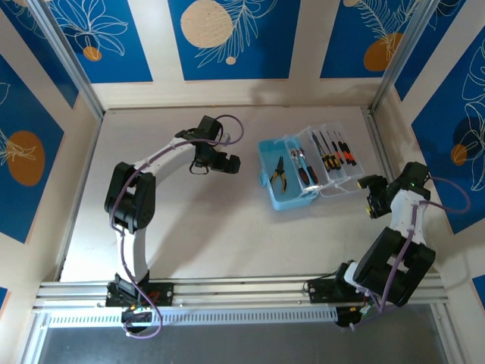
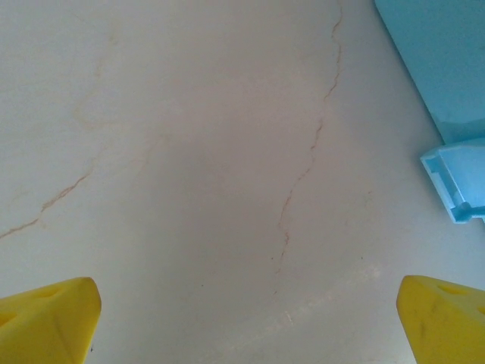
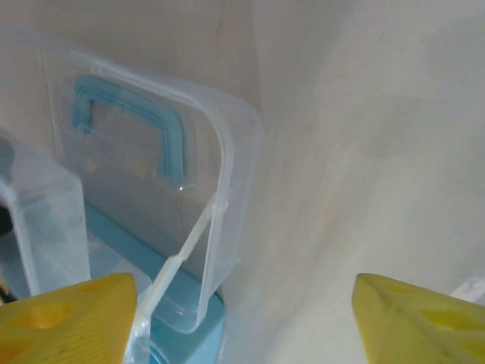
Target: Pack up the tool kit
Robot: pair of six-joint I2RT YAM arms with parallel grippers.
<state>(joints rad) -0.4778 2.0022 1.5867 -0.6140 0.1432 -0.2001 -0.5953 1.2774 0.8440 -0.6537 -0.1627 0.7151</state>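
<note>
The tool kit's light-blue case [image 1: 286, 182] lies open right of the table's middle. Yellow-handled pliers [image 1: 278, 173] and a metal tool [image 1: 301, 168] lie in the blue base. The clear lid [image 1: 333, 155] is folded out to the right with several red/black-handled screwdrivers [image 1: 332, 158] on it. My left gripper [image 1: 227, 163] hovers open over bare table left of the case [image 2: 447, 68], fingertips [image 2: 53, 318] wide apart. My right gripper [image 1: 369, 196] is open at the lid's near right corner. The clear lid [image 3: 227, 174] with its blue handle [image 3: 132, 125] stands just inside the left fingertip [image 3: 68, 322].
Blue patterned panels wall the table at the back and sides, and a metal rail [image 1: 242, 292] runs along the near edge. Bare marble-like tabletop [image 2: 227, 152] lies between the left gripper and the case.
</note>
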